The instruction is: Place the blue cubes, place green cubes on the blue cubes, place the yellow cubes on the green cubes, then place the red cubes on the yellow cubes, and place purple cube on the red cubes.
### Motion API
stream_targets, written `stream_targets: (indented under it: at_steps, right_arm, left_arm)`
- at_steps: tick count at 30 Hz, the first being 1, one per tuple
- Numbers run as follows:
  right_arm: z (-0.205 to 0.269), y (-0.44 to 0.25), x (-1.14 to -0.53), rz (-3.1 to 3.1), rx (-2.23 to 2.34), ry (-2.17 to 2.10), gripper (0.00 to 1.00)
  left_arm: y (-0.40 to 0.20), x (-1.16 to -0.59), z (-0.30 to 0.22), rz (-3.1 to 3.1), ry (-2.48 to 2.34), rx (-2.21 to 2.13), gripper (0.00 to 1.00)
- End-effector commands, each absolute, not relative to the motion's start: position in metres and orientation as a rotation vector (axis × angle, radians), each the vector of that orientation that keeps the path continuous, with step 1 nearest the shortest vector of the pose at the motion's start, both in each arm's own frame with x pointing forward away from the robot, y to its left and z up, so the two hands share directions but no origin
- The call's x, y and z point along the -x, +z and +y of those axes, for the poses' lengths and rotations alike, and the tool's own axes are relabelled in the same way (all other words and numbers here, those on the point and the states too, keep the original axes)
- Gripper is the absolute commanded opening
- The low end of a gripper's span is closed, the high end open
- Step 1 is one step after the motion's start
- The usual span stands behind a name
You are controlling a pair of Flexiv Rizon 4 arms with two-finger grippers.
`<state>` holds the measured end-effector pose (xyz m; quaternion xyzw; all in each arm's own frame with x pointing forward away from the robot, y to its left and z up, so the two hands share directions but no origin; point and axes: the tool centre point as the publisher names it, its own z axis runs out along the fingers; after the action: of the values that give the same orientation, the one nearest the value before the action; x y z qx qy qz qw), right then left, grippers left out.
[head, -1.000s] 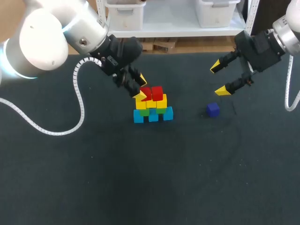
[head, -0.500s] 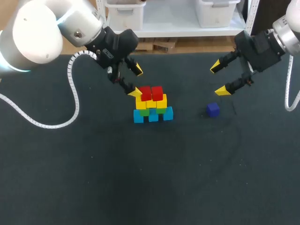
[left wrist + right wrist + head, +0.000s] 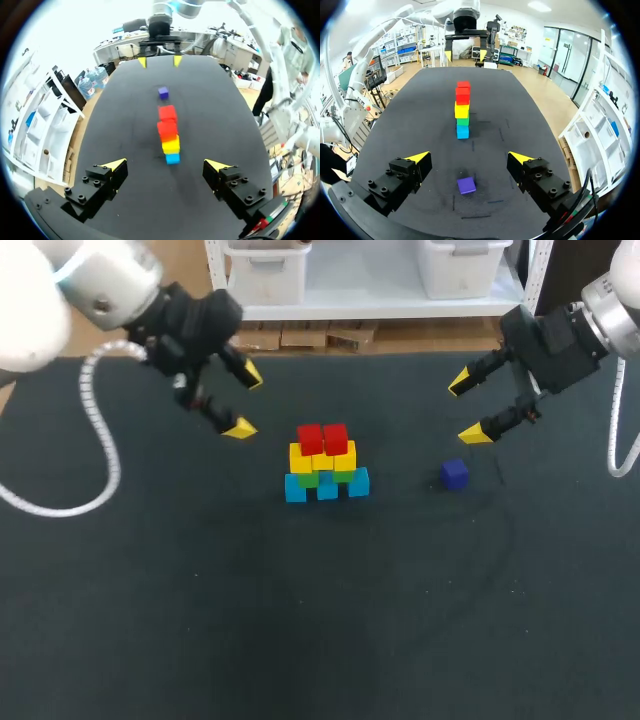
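In the head view the left gripper [image 3: 245,402] hangs over the table [image 3: 300,640] with its fingers spread wide and nothing held. The stack [image 3: 326,462] stands near it, off its fingertips toward the right arm and apart from both fingers. It has three blue cubes [image 3: 327,488] in a row at the base, green cubes [image 3: 309,478] on them, yellow cubes [image 3: 345,455] above, and two red cubes [image 3: 322,438] side by side on top. The right gripper [image 3: 467,410] is also spread and empty. The purple cube [image 3: 455,474] lies alone on the table near its lower fingertip, untouched and well apart from the stack. In the left wrist view the gripper [image 3: 165,165] gapes with no cube between its fingers. The stack stands straight ahead of it, showing a blue cube [image 3: 173,158], yellow [image 3: 171,145] and red [image 3: 167,121]. The purple cube [image 3: 163,92] is beyond the stack and the right gripper [image 3: 160,61] beyond that. In the right wrist view the gripper [image 3: 468,158] is released. The purple cube [image 3: 466,185] lies on the table under the gap between its fingers, touching neither. Ahead stands the stack, blue [image 3: 462,131], green [image 3: 462,120], yellow [image 3: 462,110] and red [image 3: 463,91], with the left gripper [image 3: 462,52] far past it
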<state>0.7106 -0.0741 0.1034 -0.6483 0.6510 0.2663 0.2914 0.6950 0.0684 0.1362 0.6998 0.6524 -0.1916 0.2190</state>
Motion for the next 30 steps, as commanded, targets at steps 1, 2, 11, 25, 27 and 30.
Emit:
stream_targets:
  at_steps: [1,2,11,25,27,30]
  right_arm:
    - [-0.074,0.103,-0.711,1.733,1.728,0.712,1.00]
    - [-0.074,0.103,-0.711,1.733,1.728,0.712,1.00]
    - [-0.074,0.103,-0.711,1.733,1.728,0.712,1.00]
    - [-0.074,0.103,-0.711,1.733,1.728,0.712,1.00]
    - [-0.075,0.100,-0.710,1.717,1.742,0.689,1.00]
    - [-0.077,0.089,-0.711,1.733,1.791,0.621,1.00]
  left_arm:
    - [0.146,-0.681,0.099,1.762,-0.555,-1.914,1.00]
    - [0.147,-0.679,0.104,1.757,-0.558,-1.911,1.00]
    - [0.141,-0.673,0.136,1.676,-0.603,-1.988,1.00]
    - [0.133,-0.674,0.156,1.763,-0.621,-1.966,1.00]
    - [0.133,-0.674,0.156,1.763,-0.621,-1.966,1.00]
    - [0.133,-0.674,0.156,1.763,-0.621,-1.966,1.00]
